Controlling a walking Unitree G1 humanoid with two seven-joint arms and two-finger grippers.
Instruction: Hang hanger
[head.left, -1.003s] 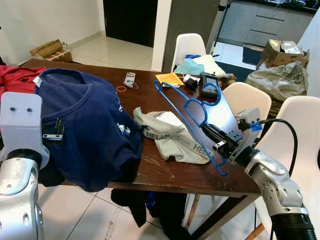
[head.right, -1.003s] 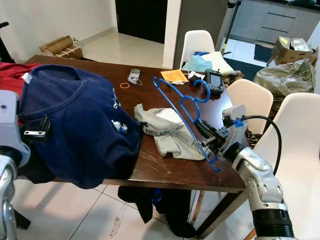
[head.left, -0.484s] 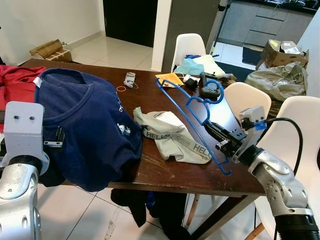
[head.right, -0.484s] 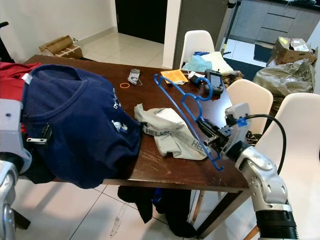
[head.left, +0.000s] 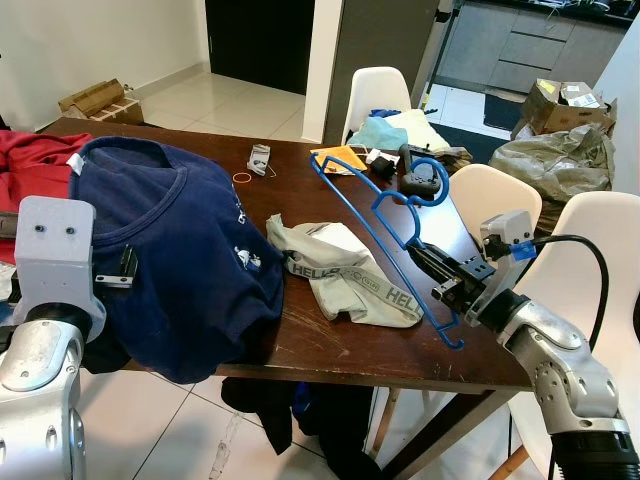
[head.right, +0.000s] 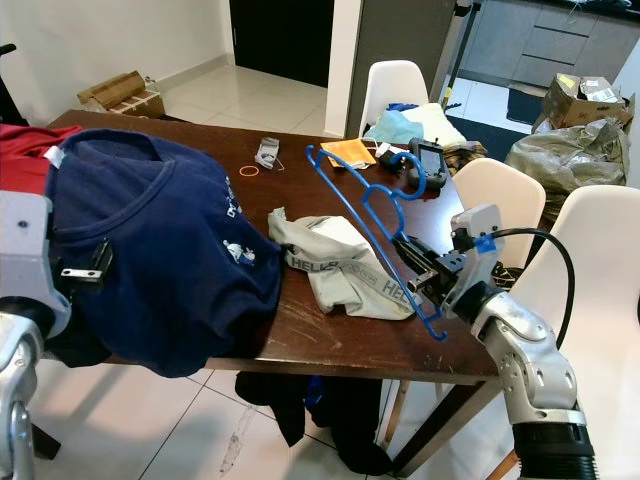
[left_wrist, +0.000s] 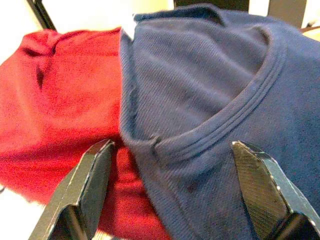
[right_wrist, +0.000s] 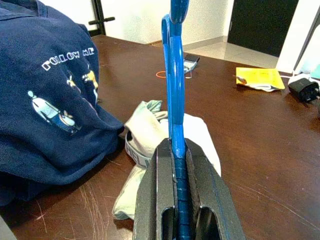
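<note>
Right gripper (head.left: 447, 279) stayed clamped on the blue hanger (head.left: 385, 215), held tilted above the table's (head.left: 340, 345) right edge, hook up; versus a second ago it sat at about the same height. Left gripper (left_wrist: 175, 190) was spread wide, empty, over the navy shirt (head.left: 170, 240).

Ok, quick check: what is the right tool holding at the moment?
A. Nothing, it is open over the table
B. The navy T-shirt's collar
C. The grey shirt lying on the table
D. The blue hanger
D: the right tool is shut on the blue hanger, whose bar runs up between its fingers in the right wrist view, above the table.
</note>
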